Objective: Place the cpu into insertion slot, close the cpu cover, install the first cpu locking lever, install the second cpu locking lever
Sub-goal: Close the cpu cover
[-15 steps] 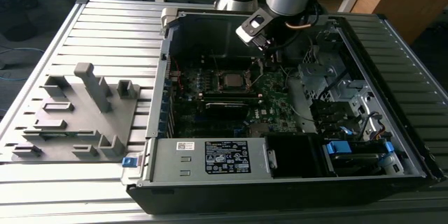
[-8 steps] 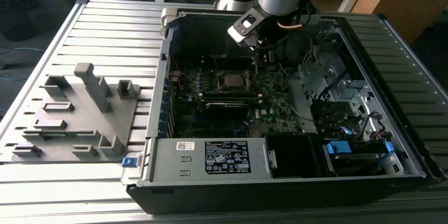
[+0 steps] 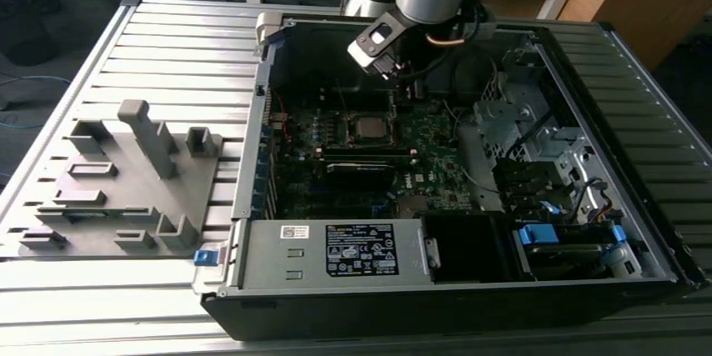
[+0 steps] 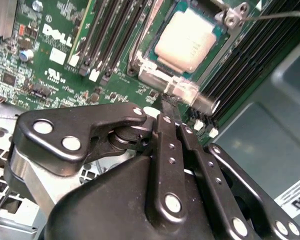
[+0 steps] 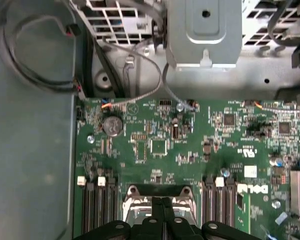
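End effector [image 4: 170, 103] just beside seated cpu [image 4: 186, 41]

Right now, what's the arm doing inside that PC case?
The arm's gripper is low over the motherboard in the open case. Its fingers are pressed together, with the tips right beside the raised, silvery cpu cover. The cpu sits in the insertion slot, and the cpu cover is still open. I can't tell whether either lever is latched.
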Action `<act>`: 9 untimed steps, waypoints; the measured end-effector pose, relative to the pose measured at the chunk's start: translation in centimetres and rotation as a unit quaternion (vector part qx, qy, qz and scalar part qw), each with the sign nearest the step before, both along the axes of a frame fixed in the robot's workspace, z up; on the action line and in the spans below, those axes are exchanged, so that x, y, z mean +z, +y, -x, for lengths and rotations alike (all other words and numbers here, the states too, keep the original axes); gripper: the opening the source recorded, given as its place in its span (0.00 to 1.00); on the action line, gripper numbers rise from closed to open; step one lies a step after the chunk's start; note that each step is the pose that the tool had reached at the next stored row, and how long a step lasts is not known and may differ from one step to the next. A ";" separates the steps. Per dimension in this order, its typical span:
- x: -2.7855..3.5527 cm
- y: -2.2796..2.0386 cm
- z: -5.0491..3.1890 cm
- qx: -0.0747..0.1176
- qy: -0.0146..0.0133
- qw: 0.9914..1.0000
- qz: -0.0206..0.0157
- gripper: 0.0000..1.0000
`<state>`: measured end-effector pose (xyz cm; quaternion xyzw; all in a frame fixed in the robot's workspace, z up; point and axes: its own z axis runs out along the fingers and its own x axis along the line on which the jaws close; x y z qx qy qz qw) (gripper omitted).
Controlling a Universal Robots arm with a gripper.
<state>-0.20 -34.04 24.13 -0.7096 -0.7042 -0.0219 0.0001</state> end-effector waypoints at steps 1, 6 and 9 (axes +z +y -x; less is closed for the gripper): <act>-0.01 0.00 0.17 0.000 0.000 1.000 0.000 0.11; -0.06 0.00 0.77 0.000 0.000 1.000 0.000 0.11; -0.06 0.00 0.80 0.000 0.000 1.000 0.000 0.11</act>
